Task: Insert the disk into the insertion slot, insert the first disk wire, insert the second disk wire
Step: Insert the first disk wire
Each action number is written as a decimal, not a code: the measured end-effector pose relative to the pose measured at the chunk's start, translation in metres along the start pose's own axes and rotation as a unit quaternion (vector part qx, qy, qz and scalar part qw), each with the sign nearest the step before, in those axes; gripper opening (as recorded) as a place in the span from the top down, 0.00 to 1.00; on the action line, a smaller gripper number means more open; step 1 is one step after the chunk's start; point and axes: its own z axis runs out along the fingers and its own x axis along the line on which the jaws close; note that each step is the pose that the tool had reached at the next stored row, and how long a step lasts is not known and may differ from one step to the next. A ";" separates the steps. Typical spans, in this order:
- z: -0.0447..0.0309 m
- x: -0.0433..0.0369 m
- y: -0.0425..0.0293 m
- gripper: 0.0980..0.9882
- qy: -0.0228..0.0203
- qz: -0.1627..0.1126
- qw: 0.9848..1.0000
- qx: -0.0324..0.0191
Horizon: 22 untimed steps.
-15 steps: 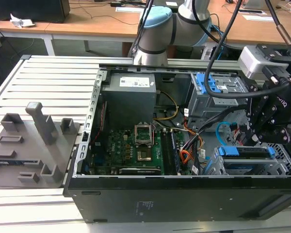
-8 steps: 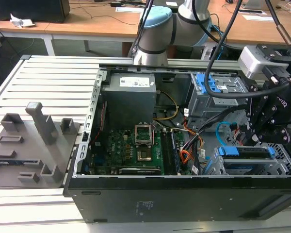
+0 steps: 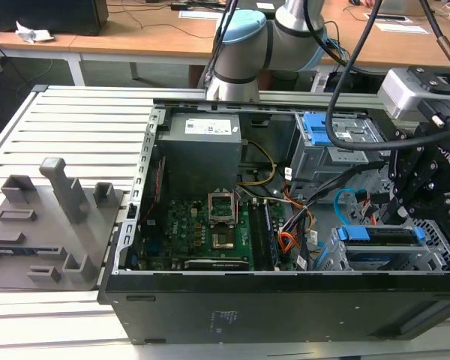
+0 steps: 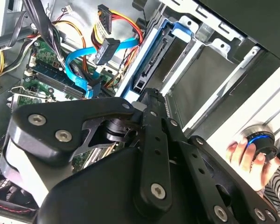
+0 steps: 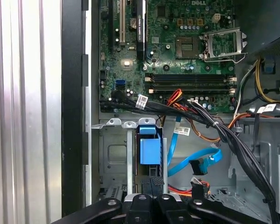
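Observation:
The disk, in its bright blue frame, sits on edge inside the insertion slot, a low silver cage; the exterior view has the disk at the case's near right corner. My gripper is at the disk's outer end, fingers drawn together, apparently touching it. Beside the slot the first disk wire, orange, red and black leads with a black plug, hangs loose. The second disk wire, a light blue cable, also lies unplugged. In the second wrist view both plugs, the first disk wire and the second disk wire, dangle free to the left of the disk.
A taller grey cage with blue latches stands behind the slot. Thick black cable bundles cross between the motherboard and the drive bay. A person's hand rests on a knob outside the case. Grey fixtures sit on the exterior view's left.

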 end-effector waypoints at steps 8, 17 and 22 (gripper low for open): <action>-0.0261 0.0003 0.0011 0.99 0.000 0.000 1.000 0.000; -0.0266 -0.0010 0.0012 0.70 0.000 0.000 1.000 0.000; -0.0257 -0.0267 0.0013 0.70 0.001 0.000 1.000 0.000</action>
